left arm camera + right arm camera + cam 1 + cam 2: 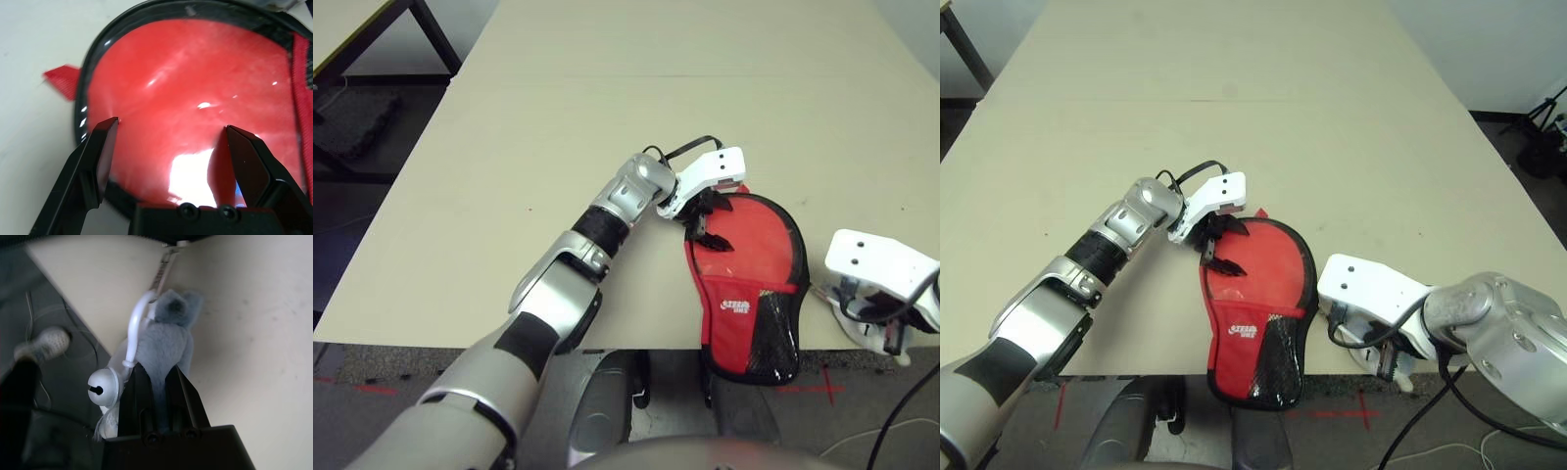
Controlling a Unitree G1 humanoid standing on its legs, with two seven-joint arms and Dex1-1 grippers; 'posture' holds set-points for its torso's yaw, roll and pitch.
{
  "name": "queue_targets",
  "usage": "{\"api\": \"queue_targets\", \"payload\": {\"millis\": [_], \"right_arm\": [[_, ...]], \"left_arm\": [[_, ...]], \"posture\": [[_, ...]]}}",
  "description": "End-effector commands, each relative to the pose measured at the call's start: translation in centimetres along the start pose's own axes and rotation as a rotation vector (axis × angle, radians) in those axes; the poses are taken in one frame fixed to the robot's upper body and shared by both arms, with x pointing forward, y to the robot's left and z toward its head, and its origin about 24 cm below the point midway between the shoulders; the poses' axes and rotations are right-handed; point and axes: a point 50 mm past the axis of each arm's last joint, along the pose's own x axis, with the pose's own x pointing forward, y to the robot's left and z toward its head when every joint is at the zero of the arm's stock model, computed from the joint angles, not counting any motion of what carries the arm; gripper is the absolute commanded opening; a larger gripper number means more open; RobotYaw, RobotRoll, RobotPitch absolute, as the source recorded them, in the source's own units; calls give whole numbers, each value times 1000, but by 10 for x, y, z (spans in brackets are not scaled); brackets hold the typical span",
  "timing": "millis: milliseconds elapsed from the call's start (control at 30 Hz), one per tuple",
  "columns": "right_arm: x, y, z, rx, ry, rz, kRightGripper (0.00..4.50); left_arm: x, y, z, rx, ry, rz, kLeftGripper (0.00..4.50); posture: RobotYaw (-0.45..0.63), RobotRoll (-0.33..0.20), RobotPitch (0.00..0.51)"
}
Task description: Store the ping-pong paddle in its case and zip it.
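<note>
A: Why rest the case (726,318) there, flat on the table (558,117)?

B: Probably to keep the rim within reach of both arms; set with its pocketed end over the near edge, rounded red end farther in, fully on the tabletop

A: And the left gripper (172,123), why so wide?

B: Fingers well apart, above the rounded end, clamped on nothing; likely placed there to steady or press down the cover, perhaps to pinch the rim next

A: And the right gripper (156,366)?

B: Closed on the grey plush charm (164,345), pinched between both fingers; bell (105,387) beside it, chain (161,276) running towards the black rim; likely held as a large, easy handle for the zipper, with a risk of slipping through soft fabric or of dragging the whole case sideways

A: Where to look for the paddle?

B: Inside the case, by best guess; so under the left fingers and just to the left of the right gripper; how far zipped, impossible to tell; best to hold the case down first, then draw the charm along the rim, gently
</note>
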Motion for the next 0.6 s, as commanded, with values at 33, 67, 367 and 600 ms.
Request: {"api": "queue_targets", "payload": {"millis": [33, 67, 367, 600], "right_arm": [[21, 37, -13, -17, 93, 283, 43], [23, 40, -13, -25, 83, 300, 43], [39, 21, -8, 26, -26, 155, 42], [36, -3, 2, 113, -102, 68, 42]], "left_arm": [[7, -10, -50, -148, 168, -10, 4500], [7, -10, -50, -147, 169, -10, 4500], [8, -10, -49, -144, 168, -13, 4500], [9, -11, -47, -129, 158, -17, 4500]], "posture": [[-221, 0, 251], [-221, 0, 252], [-215, 0, 256], [-212, 0, 259]]}}
